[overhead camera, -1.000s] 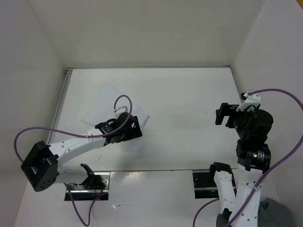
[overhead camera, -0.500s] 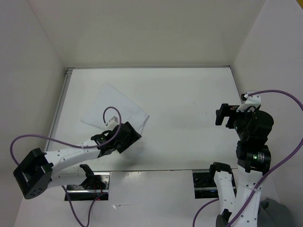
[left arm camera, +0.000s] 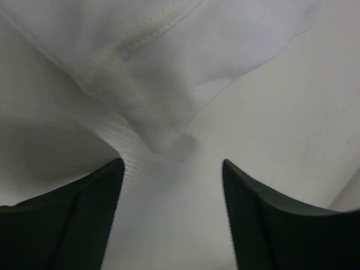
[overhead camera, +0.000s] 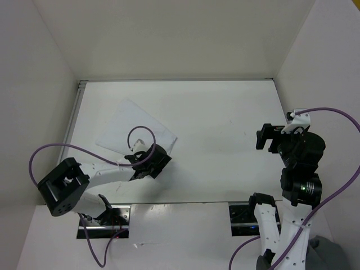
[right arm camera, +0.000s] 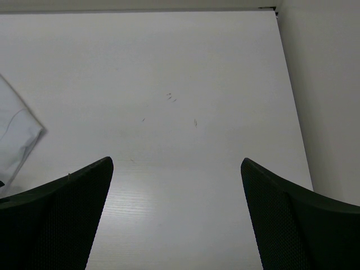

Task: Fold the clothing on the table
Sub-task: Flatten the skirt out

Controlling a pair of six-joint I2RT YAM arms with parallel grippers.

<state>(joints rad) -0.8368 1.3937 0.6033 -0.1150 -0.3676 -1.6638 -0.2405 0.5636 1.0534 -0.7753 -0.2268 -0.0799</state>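
We see the clothing (overhead camera: 126, 118) lying flat on the left half of the desk (overhead camera: 225, 112), set cornerwise. The left tool (left arm camera: 171, 163) is low at the near corner of the clothing, released, its fingers wide apart and the hemmed edge just in front of them. A purple cable (overhead camera: 140, 128) loops above the near part of the clothing. The right tool (right arm camera: 176, 163) is well apart to the right of the clothing, also released.

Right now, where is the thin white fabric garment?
The thin white fabric garment lies on the left half of the matte white table in the top view, its near corner right by the left gripper.
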